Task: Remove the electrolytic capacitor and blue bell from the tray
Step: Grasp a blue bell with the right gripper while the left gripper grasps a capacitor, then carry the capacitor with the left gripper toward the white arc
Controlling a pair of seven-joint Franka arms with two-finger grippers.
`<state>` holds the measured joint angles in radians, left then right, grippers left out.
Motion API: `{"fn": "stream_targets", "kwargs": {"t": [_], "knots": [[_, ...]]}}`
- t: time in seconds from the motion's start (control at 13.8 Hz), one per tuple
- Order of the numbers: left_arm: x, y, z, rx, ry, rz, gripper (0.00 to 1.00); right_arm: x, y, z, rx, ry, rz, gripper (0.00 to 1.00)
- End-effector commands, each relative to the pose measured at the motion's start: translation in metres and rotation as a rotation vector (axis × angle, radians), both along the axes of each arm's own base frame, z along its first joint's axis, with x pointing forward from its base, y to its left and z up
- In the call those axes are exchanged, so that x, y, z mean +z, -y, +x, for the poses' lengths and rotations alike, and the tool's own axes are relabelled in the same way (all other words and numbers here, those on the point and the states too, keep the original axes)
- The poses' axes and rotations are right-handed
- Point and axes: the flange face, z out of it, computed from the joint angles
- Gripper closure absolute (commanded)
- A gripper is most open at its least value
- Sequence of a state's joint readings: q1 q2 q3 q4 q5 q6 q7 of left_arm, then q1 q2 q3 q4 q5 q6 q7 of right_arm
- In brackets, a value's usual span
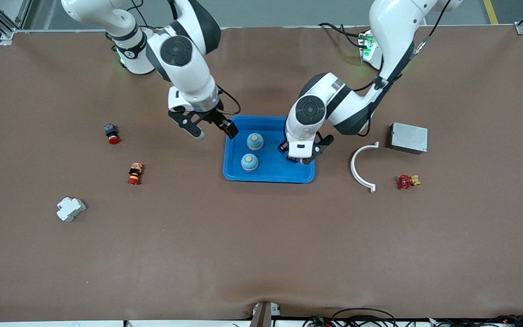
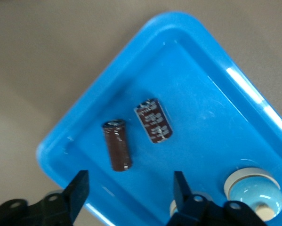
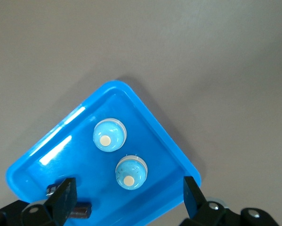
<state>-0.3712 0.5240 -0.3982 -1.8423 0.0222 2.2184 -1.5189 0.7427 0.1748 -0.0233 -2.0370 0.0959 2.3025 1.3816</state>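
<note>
A blue tray holds two blue dome bells. In the left wrist view, two dark brown capacitors lie side by side in the tray, with one bell nearby. My left gripper hangs open just above the tray's end toward the left arm, nothing between its fingers; it hides the capacitors in the front view. My right gripper is open over the tray's other end, above a bell.
Toward the right arm's end lie a red-capped button, an orange-and-red switch and a white breaker. Toward the left arm's end lie a white curved bracket, a grey metal box and a red valve.
</note>
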Motion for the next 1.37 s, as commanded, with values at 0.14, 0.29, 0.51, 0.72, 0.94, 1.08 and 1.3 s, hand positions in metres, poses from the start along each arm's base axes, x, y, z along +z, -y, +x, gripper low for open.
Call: {"fn": "stream_targets", "kwargs": {"t": [0.14, 0.29, 0.51, 0.72, 0.94, 1.08, 1.3], "knots": [[-0.032, 0.005, -0.006, 0.098, -0.007, 0.024, 0.32, -0.064, -0.043, -0.018, 0.003, 0.002, -0.036, 0.00], [-0.039, -0.002, -0.016, 0.089, -0.024, 0.046, 0.33, -0.082, -0.048, -0.017, -0.004, 0.013, -0.050, 0.00], [-0.054, -0.008, -0.036, 0.066, -0.049, 0.084, 0.36, -0.103, -0.063, -0.012, -0.015, 0.022, -0.075, 0.00], [-0.062, -0.008, -0.050, 0.041, -0.047, 0.114, 0.50, -0.129, -0.075, -0.009, -0.009, 0.023, -0.087, 0.00], [-0.065, -0.006, -0.047, 0.043, -0.036, 0.101, 0.78, -0.151, -0.079, -0.009, -0.017, 0.039, -0.071, 0.00], [-0.060, -0.010, -0.043, 0.053, -0.032, 0.103, 1.00, -0.163, -0.082, -0.011, -0.013, 0.035, -0.077, 0.00], [-0.026, -0.013, -0.031, 0.054, 0.001, 0.102, 1.00, -0.173, -0.085, -0.013, -0.009, 0.028, -0.083, 0.00]]}}
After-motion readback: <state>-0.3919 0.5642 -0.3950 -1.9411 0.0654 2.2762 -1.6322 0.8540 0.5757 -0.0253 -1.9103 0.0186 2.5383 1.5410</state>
